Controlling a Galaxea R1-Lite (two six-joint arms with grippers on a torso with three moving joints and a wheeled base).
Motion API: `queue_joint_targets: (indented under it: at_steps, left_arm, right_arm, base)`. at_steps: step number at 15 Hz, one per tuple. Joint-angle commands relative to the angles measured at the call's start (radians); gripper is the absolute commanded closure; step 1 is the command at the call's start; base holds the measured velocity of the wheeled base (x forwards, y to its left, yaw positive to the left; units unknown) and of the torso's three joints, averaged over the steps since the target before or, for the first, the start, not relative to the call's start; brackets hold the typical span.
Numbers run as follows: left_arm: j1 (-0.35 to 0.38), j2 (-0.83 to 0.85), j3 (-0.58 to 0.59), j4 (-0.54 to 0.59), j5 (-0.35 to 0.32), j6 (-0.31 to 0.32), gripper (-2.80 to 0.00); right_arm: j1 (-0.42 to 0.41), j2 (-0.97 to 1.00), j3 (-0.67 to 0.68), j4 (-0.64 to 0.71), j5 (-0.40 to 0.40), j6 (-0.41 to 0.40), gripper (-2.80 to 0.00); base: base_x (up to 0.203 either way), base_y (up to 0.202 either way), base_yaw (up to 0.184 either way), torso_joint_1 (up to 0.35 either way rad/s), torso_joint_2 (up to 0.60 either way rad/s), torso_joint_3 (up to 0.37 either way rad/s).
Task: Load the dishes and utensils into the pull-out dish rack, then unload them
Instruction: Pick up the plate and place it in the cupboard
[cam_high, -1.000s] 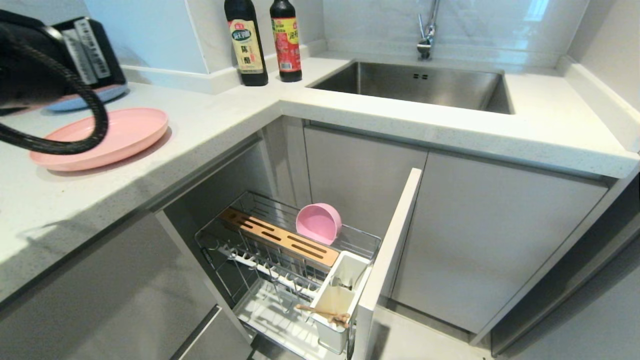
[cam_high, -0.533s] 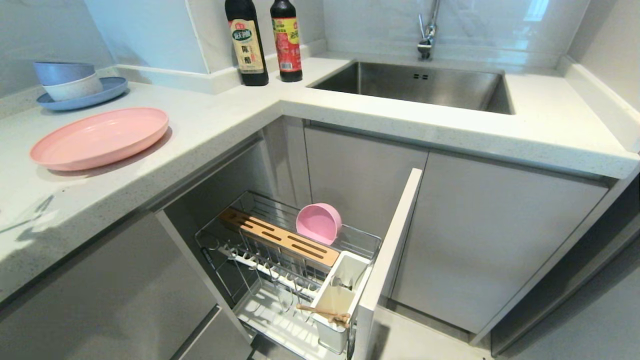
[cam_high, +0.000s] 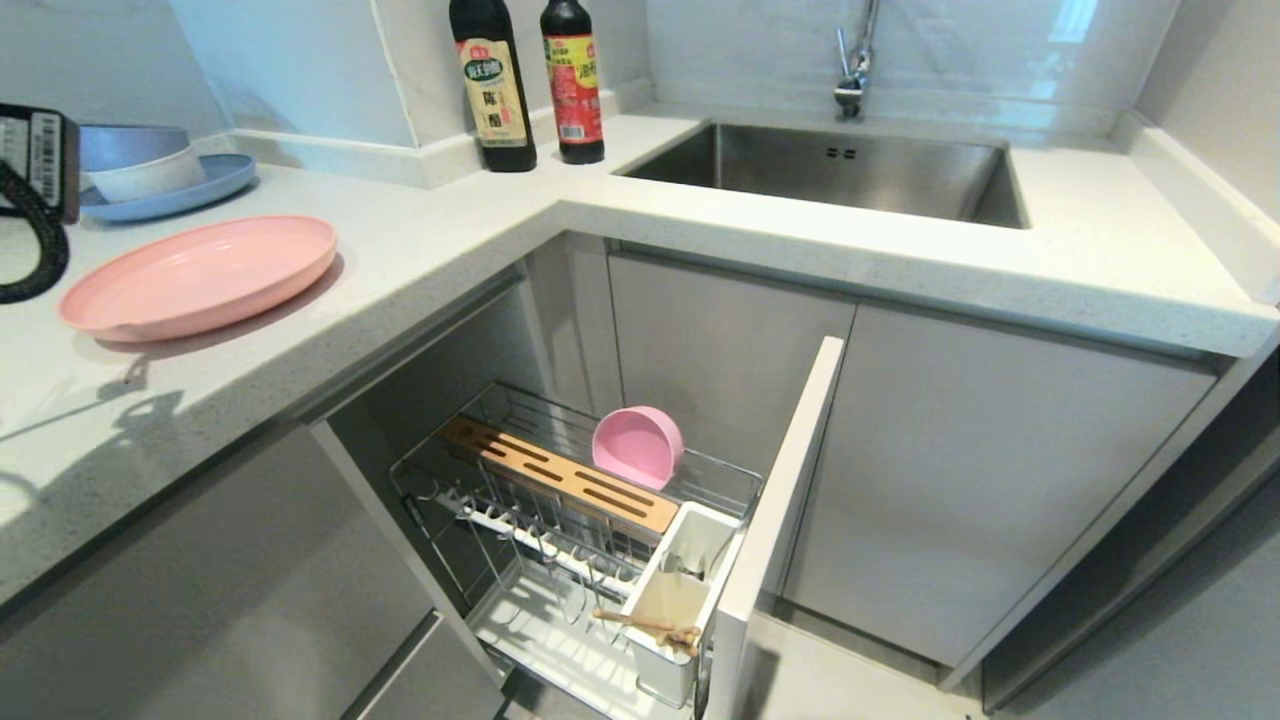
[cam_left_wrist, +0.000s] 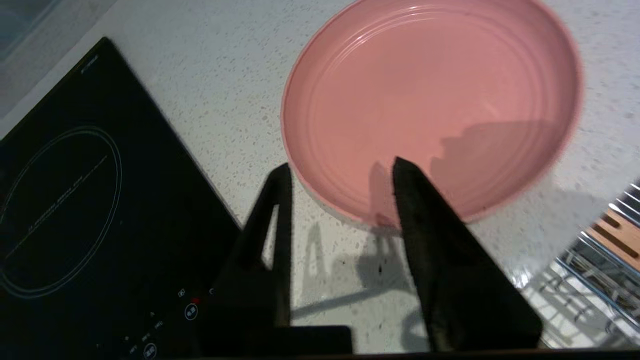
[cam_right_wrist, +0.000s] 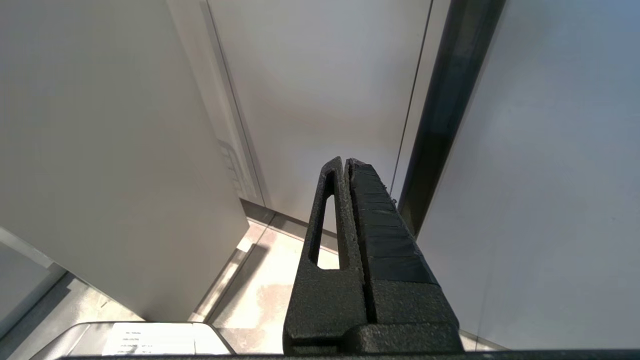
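The pink plate (cam_high: 200, 275) lies flat on the counter at the left. In the left wrist view my left gripper (cam_left_wrist: 341, 165) hovers open over the plate's (cam_left_wrist: 430, 105) near rim with nothing between its fingers. One finger is over the plate and the other over the bare counter. Only that arm's wrist (cam_high: 35, 150) shows in the head view. The pull-out dish rack (cam_high: 500, 470) stands open below. The pink bowl (cam_high: 637, 447) rests on its side in it. The chopsticks (cam_high: 645, 627) lie across the white utensil cup (cam_high: 680, 590). The spoon cannot be made out. My right gripper (cam_right_wrist: 346, 161) hangs shut.
A black induction hob (cam_left_wrist: 75, 200) lies beside the plate. A blue plate with stacked bowls (cam_high: 150, 165) stands behind it. Two dark bottles (cam_high: 495, 85) stand in the corner, and the sink (cam_high: 830, 165) is at the back. The rack's grey cabinet front (cam_high: 780, 510) juts out.
My left arm, over the counter a second ago, dropped out of the head view, then came back at its left edge. Plate, bowl and rack have not moved.
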Motion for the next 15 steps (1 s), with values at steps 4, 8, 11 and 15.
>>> queue_joint_targets:
  at_steps: [4,8,11,15]
  left_arm:
    - [0.000,0.163,-0.027,0.004,0.037,-0.087,-2.80]
    - [0.000,0.217,-0.029,-0.050,-0.120,-0.238,-2.80]
    - [0.007,0.254,-0.029,-0.199,-0.163,-0.289,-2.80]
    - [0.030,0.308,-0.030,-0.228,-0.166,-0.292,-2.80]
  right_arm:
    - [0.000,0.000,0.002,0.000,0.000,0.000,0.00]
    - [0.001,0.000,0.002,0.000,0.000,0.000,0.00]
    - [0.000,0.000,0.002,0.000,0.000,0.000,0.00]
    - [0.001,0.000,0.002,0.000,0.000,0.000,0.00]
  base:
    - [0.000,0.000,0.000,0.000,0.00,0.000]
    - [0.000,0.000,0.000,0.000,0.00,0.000]
    - [0.000,0.000,0.000,0.000,0.00,0.000]
    - [0.000,0.000,0.000,0.000,0.00,0.000]
